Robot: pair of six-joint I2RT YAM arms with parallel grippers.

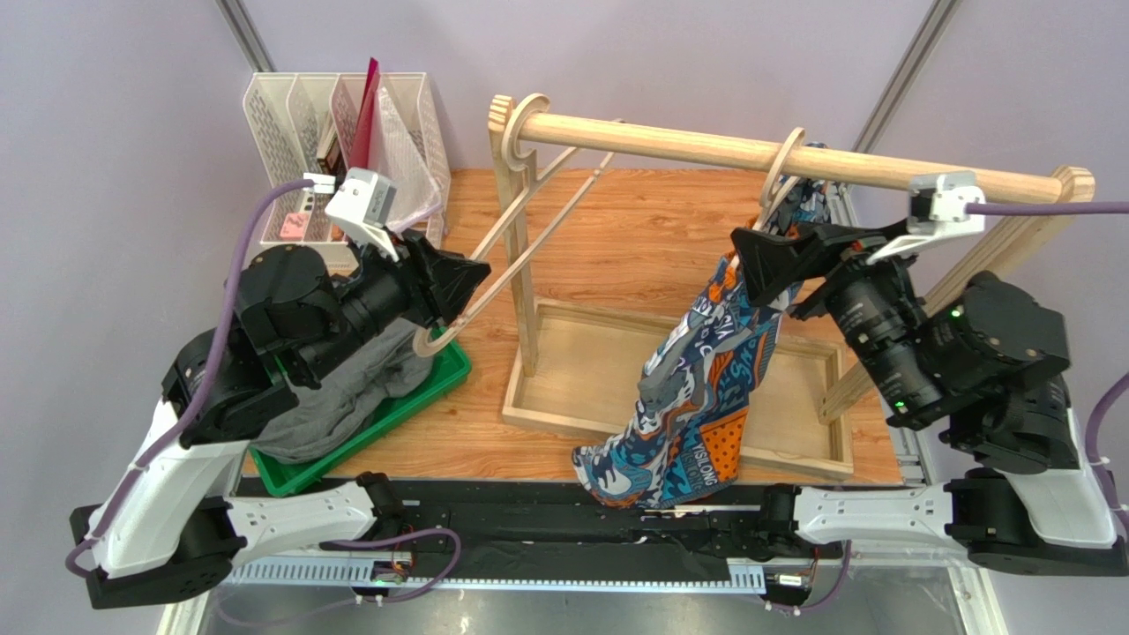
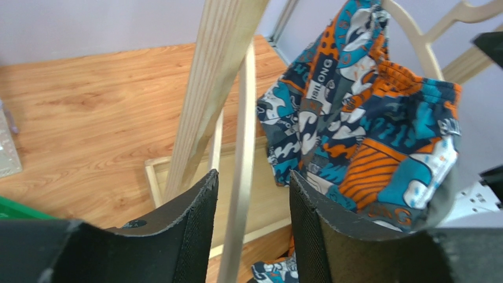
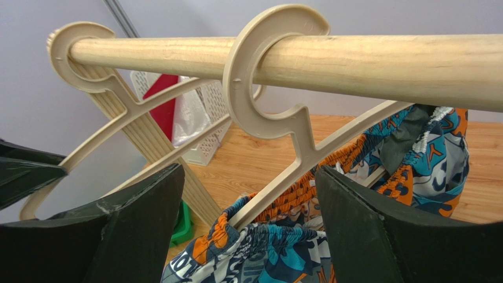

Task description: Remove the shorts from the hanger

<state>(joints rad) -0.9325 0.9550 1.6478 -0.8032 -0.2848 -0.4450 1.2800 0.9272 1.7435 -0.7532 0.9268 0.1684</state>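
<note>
Right tool (image 3: 248, 171), released, straddles the hanger (image 3: 233, 76) carrying patterned shorts (image 1: 696, 384); left tool (image 2: 252, 177), also released, straddles a bare hanger (image 2: 244, 118); grey shorts (image 1: 331, 397) lie in a tray (image 1: 285, 474).

Grey shorts (image 1: 345, 397): mostly under the left arm (image 1: 285, 331), only a crumpled patch shows in the green tray (image 1: 422, 397); tray's left side covered too. Patterned shorts (image 1: 702, 384): top end hidden behind the right tool (image 1: 762, 269) in top view, cropped at bottom edge in right wrist view. Loaded hanger (image 3: 282, 125): both arm ends buried under cloth and tool fingers (image 3: 141, 224). Print lettering too fragmentary to read.
</note>
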